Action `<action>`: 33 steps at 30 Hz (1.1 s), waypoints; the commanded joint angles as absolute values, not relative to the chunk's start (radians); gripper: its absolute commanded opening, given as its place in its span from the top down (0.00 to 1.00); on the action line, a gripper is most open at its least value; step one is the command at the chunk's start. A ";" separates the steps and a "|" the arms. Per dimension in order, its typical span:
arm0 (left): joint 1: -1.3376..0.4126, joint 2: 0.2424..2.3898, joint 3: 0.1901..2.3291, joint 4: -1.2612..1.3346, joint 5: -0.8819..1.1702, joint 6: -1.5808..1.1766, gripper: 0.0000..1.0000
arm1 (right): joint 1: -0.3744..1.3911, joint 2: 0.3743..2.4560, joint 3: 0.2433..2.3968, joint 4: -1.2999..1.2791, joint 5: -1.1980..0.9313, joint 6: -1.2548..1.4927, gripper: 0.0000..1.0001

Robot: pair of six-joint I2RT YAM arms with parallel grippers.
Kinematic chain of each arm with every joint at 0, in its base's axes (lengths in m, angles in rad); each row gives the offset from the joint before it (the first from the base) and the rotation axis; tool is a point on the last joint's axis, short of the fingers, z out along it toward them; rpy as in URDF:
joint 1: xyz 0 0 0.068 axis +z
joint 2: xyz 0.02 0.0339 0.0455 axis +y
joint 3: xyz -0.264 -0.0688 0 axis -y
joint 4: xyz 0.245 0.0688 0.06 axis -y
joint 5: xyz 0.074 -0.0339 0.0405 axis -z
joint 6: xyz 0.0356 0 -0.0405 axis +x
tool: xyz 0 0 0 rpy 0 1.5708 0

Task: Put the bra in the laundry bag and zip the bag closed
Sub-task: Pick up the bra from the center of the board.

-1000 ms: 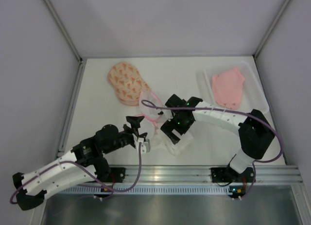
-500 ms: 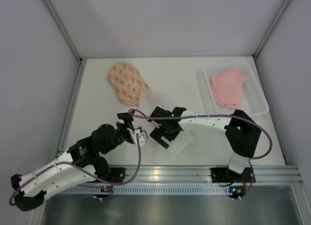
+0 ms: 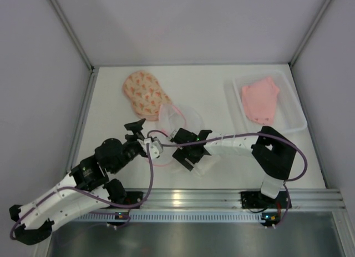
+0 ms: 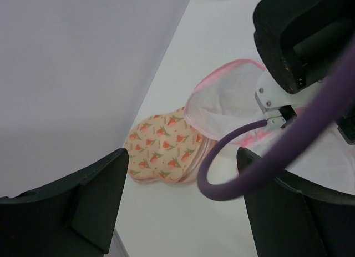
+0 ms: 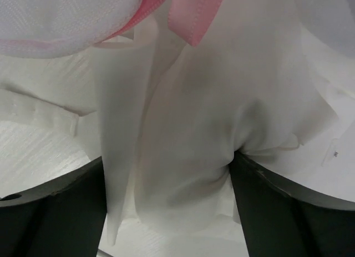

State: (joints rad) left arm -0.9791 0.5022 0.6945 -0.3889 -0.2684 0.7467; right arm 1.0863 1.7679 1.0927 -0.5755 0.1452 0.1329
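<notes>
A peach thing with a red-orange print lies at the back left; the left wrist view shows it (image 4: 163, 151) between that gripper's fingers. A salmon-pink cloth (image 3: 259, 99) lies in the clear tray (image 3: 294, 110) at the back right. My left gripper (image 3: 141, 134) is open and empty, just near of the printed thing. My right gripper (image 3: 187, 157) is low over the white bra (image 5: 183, 129) at the table's middle. Its jaws stand wide apart with the fabric bunched between them (image 5: 166, 201).
The laundry bag, a white mesh round pouch with a pink rim (image 3: 176, 114), lies open between the printed thing and my right gripper; it also shows in the left wrist view (image 4: 227, 101) and the right wrist view (image 5: 66, 18). A purple cable (image 4: 288, 151) loops before the left camera. Grey walls close three sides.
My left gripper has moved away from the base toward the printed thing. My right gripper has moved left and nearer, over the white fabric. The salmon-pink cloth and printed thing have not moved.
</notes>
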 commanded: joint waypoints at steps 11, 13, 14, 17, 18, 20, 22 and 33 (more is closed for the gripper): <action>-0.936 0.531 0.787 -0.321 -0.302 0.637 0.14 | 1.072 1.720 1.049 -0.569 0.094 0.075 1.00; -0.931 0.532 0.779 -0.319 -0.305 0.612 0.14 | 1.057 1.659 1.066 -0.607 0.069 0.063 1.00; -0.931 0.535 0.778 -0.322 -0.313 0.585 0.14 | 1.045 1.632 1.072 -0.621 0.057 0.058 1.00; -0.919 0.540 0.767 -0.334 -0.333 0.539 0.13 | 1.020 1.496 1.081 -0.653 0.011 0.035 1.00; -0.913 0.541 0.762 -0.336 -0.340 0.500 0.12 | 1.002 1.462 1.088 -0.667 0.006 0.022 1.00; -0.891 0.546 0.755 -0.359 -0.348 0.454 0.11 | 0.982 1.393 1.095 -0.710 -0.041 0.009 1.00; -0.862 0.545 0.749 -0.376 -0.339 0.390 0.10 | 0.927 1.340 1.080 -0.719 -0.084 -0.035 1.00; -0.602 0.817 0.807 -0.551 -0.045 0.138 0.04 | 0.709 1.198 1.305 -0.778 -0.345 -0.110 1.00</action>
State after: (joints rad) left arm -0.6605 0.6853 0.7616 -0.4885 -0.1818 0.2497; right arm 0.7383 1.1954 1.1477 -0.7704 -0.2222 -0.0814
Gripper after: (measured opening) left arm 0.945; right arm 0.056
